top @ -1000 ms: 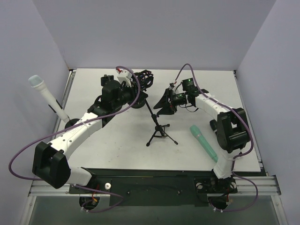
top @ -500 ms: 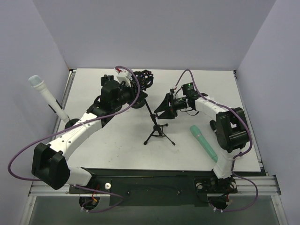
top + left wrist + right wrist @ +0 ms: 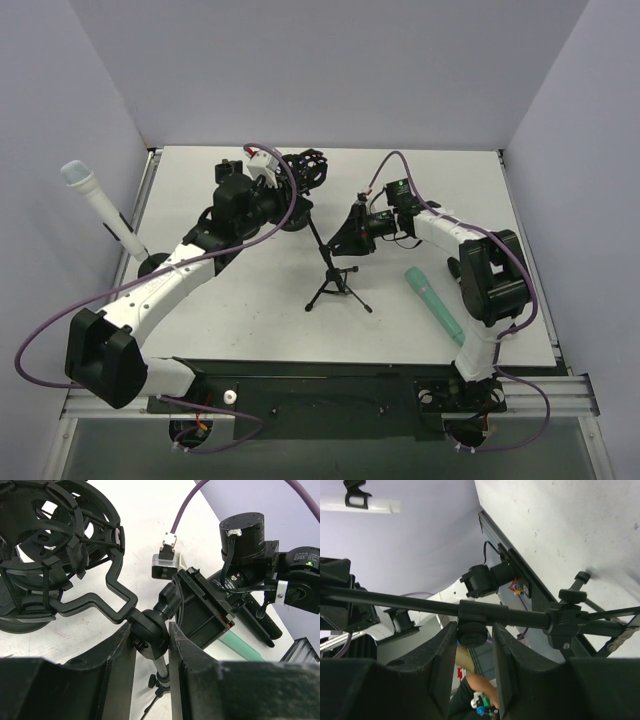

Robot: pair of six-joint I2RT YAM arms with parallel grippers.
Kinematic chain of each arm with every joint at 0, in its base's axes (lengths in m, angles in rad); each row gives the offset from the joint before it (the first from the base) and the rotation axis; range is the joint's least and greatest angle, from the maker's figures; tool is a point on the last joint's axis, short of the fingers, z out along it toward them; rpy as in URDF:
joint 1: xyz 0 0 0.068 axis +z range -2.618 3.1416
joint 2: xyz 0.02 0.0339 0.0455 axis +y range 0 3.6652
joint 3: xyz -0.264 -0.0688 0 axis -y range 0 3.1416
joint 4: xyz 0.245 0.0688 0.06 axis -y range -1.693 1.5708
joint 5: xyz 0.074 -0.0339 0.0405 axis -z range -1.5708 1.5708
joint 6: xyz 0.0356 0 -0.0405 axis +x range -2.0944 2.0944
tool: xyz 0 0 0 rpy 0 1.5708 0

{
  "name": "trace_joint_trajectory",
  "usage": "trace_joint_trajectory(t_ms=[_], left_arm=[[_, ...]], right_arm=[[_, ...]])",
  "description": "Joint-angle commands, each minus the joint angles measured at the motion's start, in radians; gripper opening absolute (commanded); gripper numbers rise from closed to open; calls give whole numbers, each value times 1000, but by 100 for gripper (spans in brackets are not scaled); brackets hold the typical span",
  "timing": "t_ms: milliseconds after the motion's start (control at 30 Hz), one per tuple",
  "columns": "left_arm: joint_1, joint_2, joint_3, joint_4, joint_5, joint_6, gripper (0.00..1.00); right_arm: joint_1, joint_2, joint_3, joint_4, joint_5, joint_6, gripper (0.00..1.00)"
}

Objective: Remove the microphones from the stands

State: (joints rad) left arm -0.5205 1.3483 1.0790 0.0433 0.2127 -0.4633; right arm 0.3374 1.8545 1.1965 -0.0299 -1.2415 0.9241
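The black tripod stand (image 3: 338, 285) rises to a shock mount (image 3: 310, 170) that holds nothing; in the left wrist view the table shows through the shock mount (image 3: 50, 555). A green microphone (image 3: 433, 303) lies flat on the table to the right of the stand. My left gripper (image 3: 290, 195) is shut on the stand's swivel joint (image 3: 150, 635) just under the mount. My right gripper (image 3: 345, 240) straddles the pole (image 3: 410, 602) with the clamp knob (image 3: 472, 632) between its fingers. One finger touches the knob and a thin gap remains at the other.
A white microphone with a pale blue head (image 3: 100, 205) stands clipped in a holder at the table's left edge, its shaft also seen as a white bar (image 3: 370, 503). The tripod legs spread near the table's middle. Purple cables loop over both arms.
My right gripper has moved only slightly at the stand's pole and its jaws have narrowed round the knob. The tripod's feet have shifted slightly left. The left gripper's hold is unchanged.
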Motion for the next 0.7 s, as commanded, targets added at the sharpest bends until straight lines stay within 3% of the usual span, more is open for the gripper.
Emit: trace_joint_trajectory(t_ms=[0,100,267,333,367,400,500,533,567,633,667], left_arm=[[13,-58,2,89,-9,-3,0],[13,-58,-2,92,-10,-6,0],[16,-63,-5,93,-9,-3,0],[17,-61,-10,93,-6,-5,0],[19,-61,-11,93,-3,-6,0],[20,-61,-16,92,7,-6,0],[22,-61,-21,93,39,-3,0],[23,-61,-24,98,53,-5,0],[24,-61,-25,105,62,-3,0],[24,-61,-31,112,74,-8,0],[24,-61,-34,112,83,-8,0]], right_arm=[[35,-61,-23,21,-82,33,29],[41,-61,-21,21,-82,32,27],[31,-61,-15,62,-66,19,1],[17,-81,-2,64,-35,-57,0],[12,-89,20,-17,-15,-121,0],[11,-100,84,-77,-1,-309,0],[44,-100,315,-772,172,-1139,0],[83,-91,390,-877,219,-1301,0],[101,-107,400,-972,313,-1529,0],[147,-171,345,-947,413,-1759,0],[166,-198,278,-909,469,-1789,0]])
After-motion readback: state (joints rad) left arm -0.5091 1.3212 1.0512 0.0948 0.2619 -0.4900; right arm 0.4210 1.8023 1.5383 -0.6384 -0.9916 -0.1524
